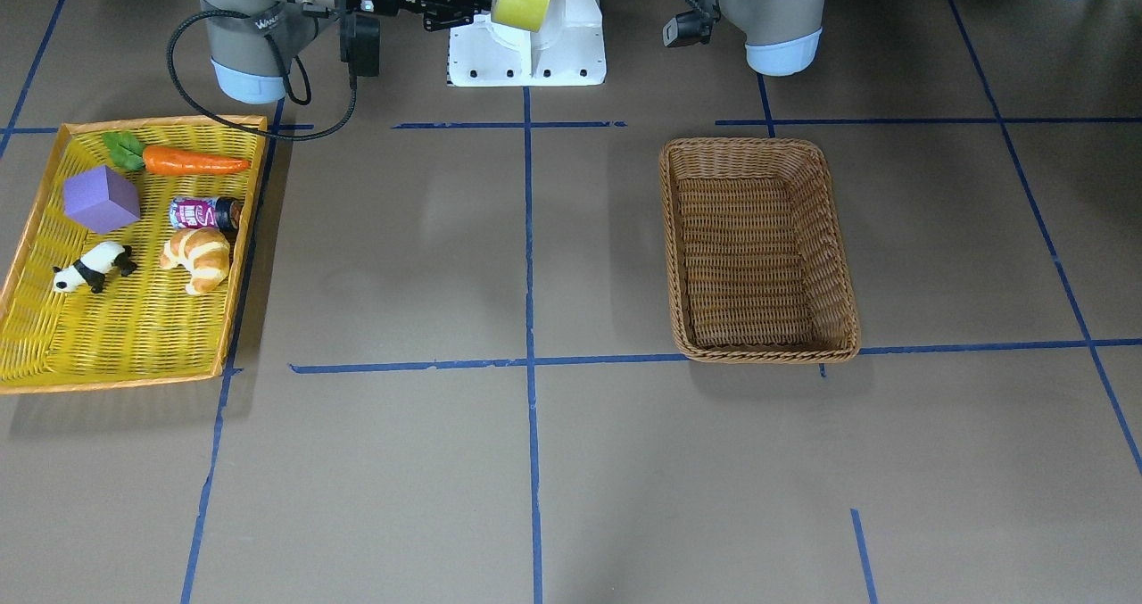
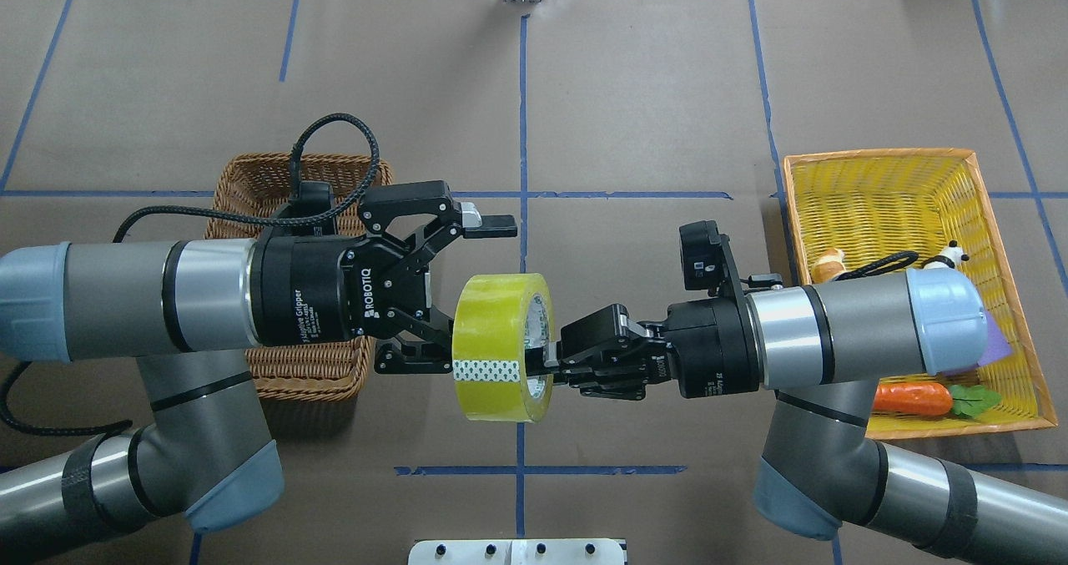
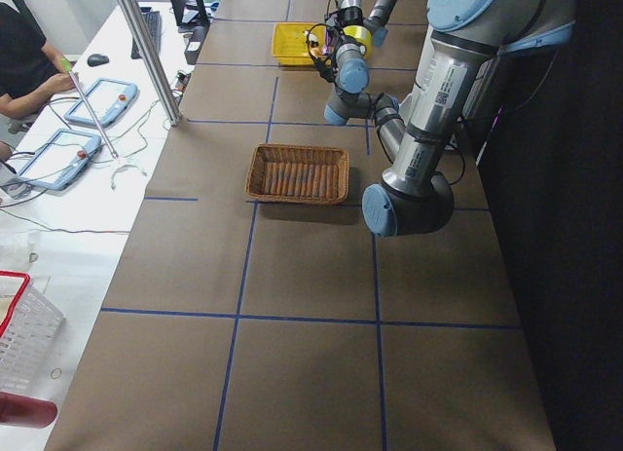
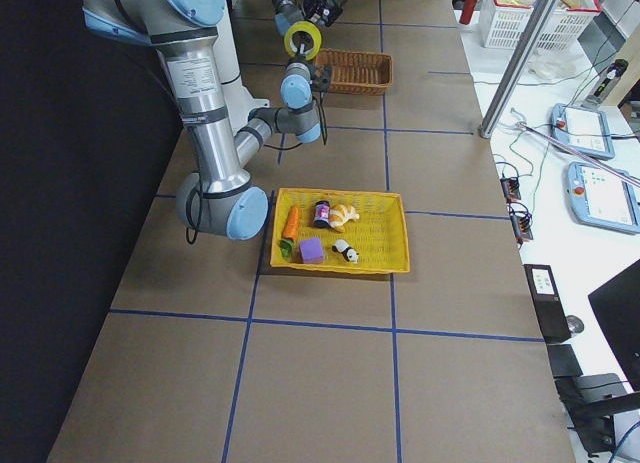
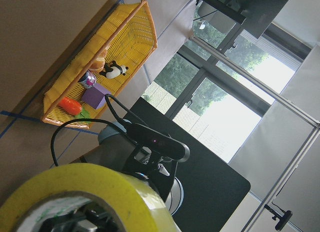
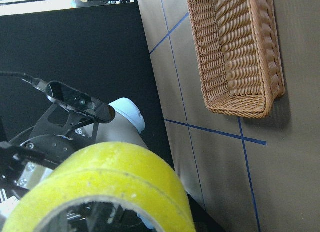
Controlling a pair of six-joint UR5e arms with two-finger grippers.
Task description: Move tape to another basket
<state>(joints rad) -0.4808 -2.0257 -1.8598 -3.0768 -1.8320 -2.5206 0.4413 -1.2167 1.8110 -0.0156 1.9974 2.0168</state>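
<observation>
The tape [image 2: 499, 344], a yellow-green roll on edge, hangs above the surface [image 2: 634, 114] between two robot arms. The right hand [image 2: 555, 363] is clenched on its wall, one finger seemingly inside the core. The left hand [image 2: 471, 296] is spread wide beside the roll, gripping nothing. The basket [image 2: 250, 177] sits under the left arm. The roll is probably light and stiff, with a slick outer face. Pinching the wall through the core looks safest.
</observation>
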